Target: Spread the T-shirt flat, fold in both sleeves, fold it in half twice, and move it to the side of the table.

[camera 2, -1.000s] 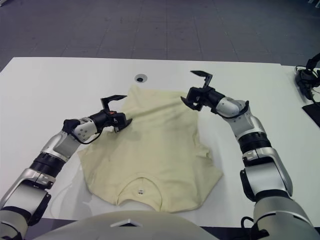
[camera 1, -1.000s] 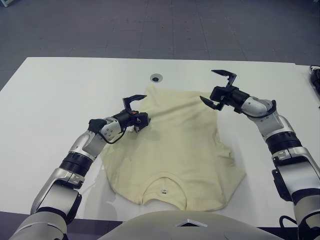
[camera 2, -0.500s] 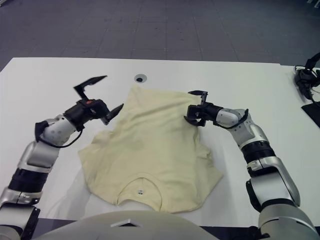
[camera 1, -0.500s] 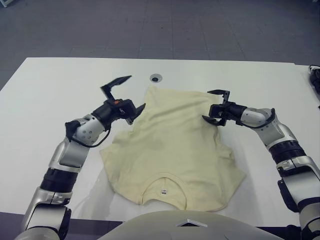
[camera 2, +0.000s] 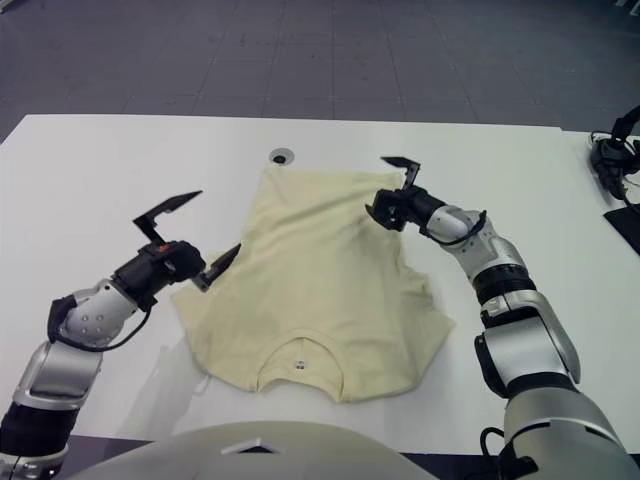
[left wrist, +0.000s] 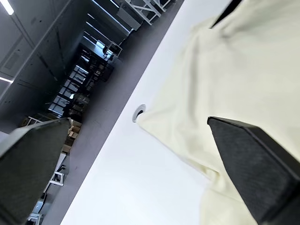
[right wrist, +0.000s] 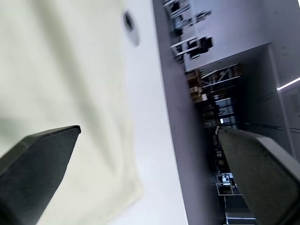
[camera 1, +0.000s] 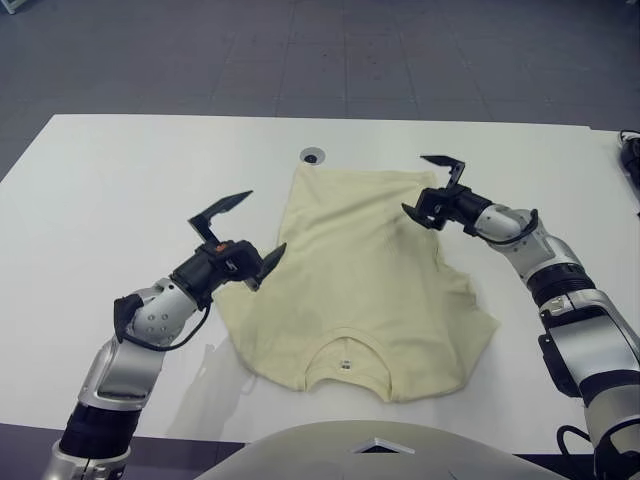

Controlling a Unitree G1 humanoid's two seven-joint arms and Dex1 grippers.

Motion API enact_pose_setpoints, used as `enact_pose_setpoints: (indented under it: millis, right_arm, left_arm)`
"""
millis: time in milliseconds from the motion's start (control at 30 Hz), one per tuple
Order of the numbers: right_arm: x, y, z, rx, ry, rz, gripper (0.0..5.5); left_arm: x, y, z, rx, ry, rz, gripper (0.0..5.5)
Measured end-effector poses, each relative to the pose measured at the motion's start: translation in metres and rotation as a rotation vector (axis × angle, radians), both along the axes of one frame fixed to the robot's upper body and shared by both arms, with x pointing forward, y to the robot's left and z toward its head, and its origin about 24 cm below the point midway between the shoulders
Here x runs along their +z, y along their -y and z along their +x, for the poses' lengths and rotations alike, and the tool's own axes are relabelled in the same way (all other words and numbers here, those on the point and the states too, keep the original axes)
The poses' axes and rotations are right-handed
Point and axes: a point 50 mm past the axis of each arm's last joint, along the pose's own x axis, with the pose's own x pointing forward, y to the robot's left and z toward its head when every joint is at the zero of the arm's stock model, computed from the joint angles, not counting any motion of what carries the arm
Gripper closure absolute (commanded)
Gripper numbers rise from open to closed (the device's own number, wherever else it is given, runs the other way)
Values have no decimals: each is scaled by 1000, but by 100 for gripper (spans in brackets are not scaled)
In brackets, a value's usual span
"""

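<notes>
Silver arms [camera 1: 132, 348], black pincer end effectors [camera 1: 267, 220] [camera 1: 414, 182]

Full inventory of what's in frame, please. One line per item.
T-shirt: one, cream, middle of the table, collar toward the robot, right side rumpled.
Table: one, white, under everything.
Cable grommet: one, grey, in the tabletop just beyond the shirt's far edge.
Cables: one bundle, black, at the table's right edge.
Floor: grey tiles, beyond the table.
Left end effector: one, black, open, at the shirt's left edge.
Right end effector: one, black, open, at the shirt's far right corner.
</notes>
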Motion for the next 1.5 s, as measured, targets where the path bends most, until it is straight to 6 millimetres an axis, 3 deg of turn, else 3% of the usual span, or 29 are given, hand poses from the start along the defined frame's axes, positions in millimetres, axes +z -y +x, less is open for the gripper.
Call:
enact_pose_setpoints:
  millis: [100, 200, 367, 633, 833, 1133, 1333, 1500]
  right_arm:
    - [22, 4, -9, 47, 46, 126, 10]
    - [34, 18, -34, 112, -10, 237, 10]
    - [11, 55, -85, 131, -298, 175, 10]
    - [1, 64, -121, 168, -516, 126, 10]
    - [0, 60, -122, 150, -498, 111, 10]
    - [2, 49, -113, 128, -416, 195, 10]
    - [13, 33, -107, 142, -324, 425, 10]
    - [23, 31, -104, 122, -276, 578, 10]
  left_arm:
    - [-8, 0, -8, -3, -38, 11, 11]
    - [-24, 2, -19, -13, -99, 41, 11]
    - [-46, 5, -37, -37, -184, 101, 11]
    - [-51, 20, -54, -165, -173, 181, 11]
    - [-54, 22, -65, -181, -197, 169, 11]
    - [-45, 10, -62, -72, -199, 76, 11]
    - [0, 8, -59, -24, -106, -236, 11]
    - [12, -1, -77, 93, -182, -543, 11]
